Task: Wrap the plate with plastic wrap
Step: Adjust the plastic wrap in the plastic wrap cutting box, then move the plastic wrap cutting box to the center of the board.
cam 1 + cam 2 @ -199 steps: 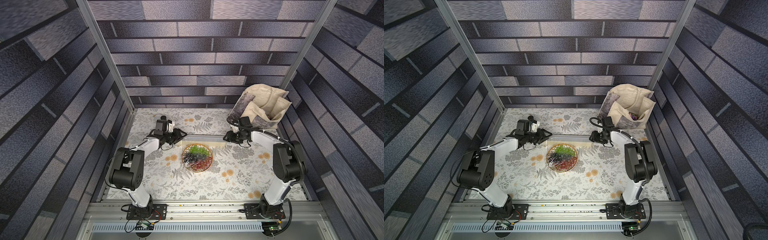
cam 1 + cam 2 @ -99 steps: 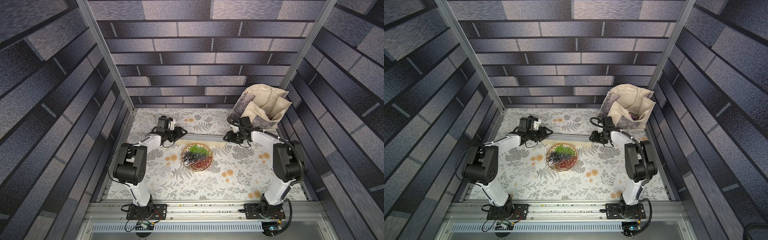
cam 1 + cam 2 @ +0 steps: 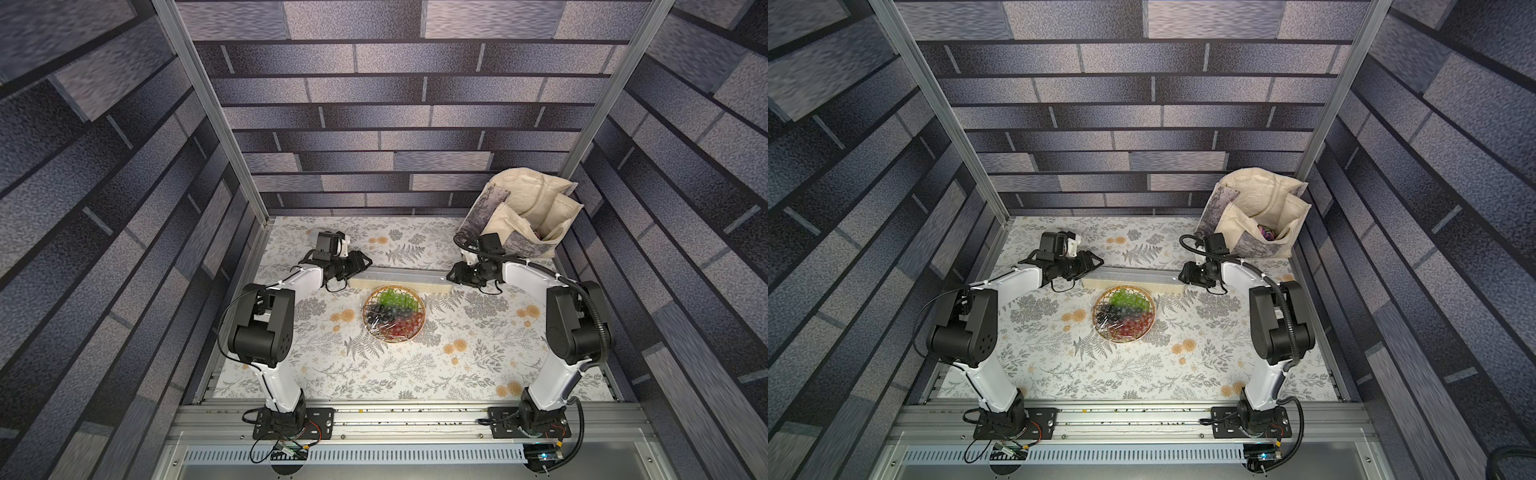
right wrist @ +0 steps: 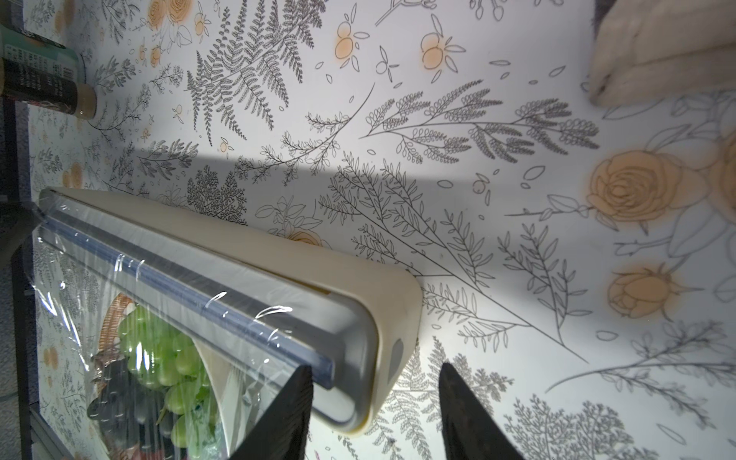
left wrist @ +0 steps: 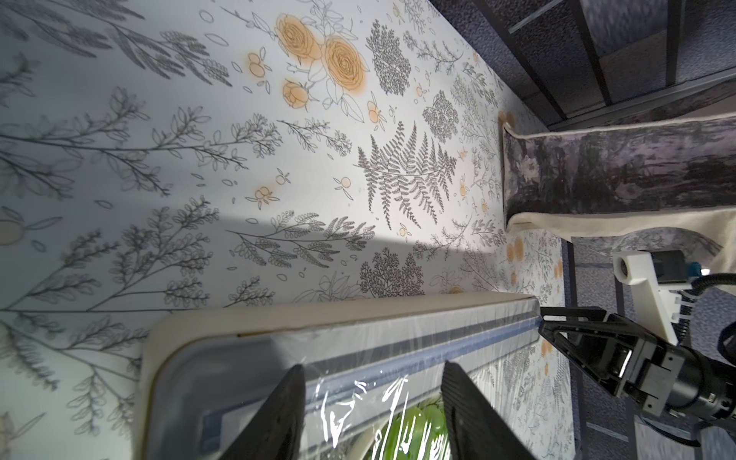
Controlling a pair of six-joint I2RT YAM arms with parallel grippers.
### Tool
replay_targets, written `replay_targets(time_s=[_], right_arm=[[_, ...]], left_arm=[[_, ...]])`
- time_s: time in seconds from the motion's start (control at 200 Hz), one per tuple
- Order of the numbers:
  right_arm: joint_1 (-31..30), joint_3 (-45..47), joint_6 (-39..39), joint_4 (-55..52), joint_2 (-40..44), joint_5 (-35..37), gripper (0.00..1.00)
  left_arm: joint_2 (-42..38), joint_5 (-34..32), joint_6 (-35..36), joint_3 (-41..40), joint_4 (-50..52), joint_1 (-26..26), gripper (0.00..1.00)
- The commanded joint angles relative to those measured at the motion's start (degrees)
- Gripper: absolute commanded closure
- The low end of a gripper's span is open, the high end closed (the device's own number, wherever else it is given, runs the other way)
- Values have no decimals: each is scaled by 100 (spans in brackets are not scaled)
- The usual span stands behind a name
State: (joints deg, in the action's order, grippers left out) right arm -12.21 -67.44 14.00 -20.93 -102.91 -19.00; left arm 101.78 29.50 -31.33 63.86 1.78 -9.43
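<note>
1. Flowery table (image 3: 374,374) sits between dark brick walls (image 3: 374,124).
2. Near the table's middle lies the plate (image 3: 394,312) of grapes, just beside a long box (image 3: 399,279).
3. Shiny plastic wrap (image 4: 159,318) runs from the box over the plate.
4. Bent low, the left gripper (image 3: 365,262) is at one box end, fingers spread.
5. At the other end, the right gripper (image 3: 451,276) has fingers spread too.

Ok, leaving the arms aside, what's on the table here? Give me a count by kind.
plate of grapes: 1
plastic wrap sheet, drawn over the plate: 1
wrap box: 1
cloth bag: 1 (contents not counted)
small labelled containers: 2
Total: 6
</note>
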Motion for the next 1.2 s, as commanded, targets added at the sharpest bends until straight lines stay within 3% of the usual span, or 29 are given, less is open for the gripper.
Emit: replay_targets(time_s=[0.0, 0.22, 0.441, 0.591, 0.761, 0.967, 1.197], right_arm=[[72, -50, -127, -390, -159, 436, 47], [104, -184, -284, -450, -24, 629, 47], [6, -688, -528, -761, 881, 1339, 49], [-743, -868, -166, -457, 1024, 1076, 66], [-1552, -820, 830, 666, 663, 508, 66], [-1385, -424, 751, -24, 885, 1114, 34], [-611, 852, 1337, 261, 1267, -32, 14]], left_arm=[[-237, -722, 429, 0, 931, 172, 41], [-694, -678, 628, -22, 1203, 419, 39], [-1280, -241, 542, -295, 1186, 969, 42], [-1210, 356, 325, -530, 933, 1361, 45], [-973, 1186, -128, -726, 316, 1512, 45], [-1121, 1466, -684, -1474, -562, 1162, 33], [-527, 1430, -919, -1279, -880, 773, 32]])
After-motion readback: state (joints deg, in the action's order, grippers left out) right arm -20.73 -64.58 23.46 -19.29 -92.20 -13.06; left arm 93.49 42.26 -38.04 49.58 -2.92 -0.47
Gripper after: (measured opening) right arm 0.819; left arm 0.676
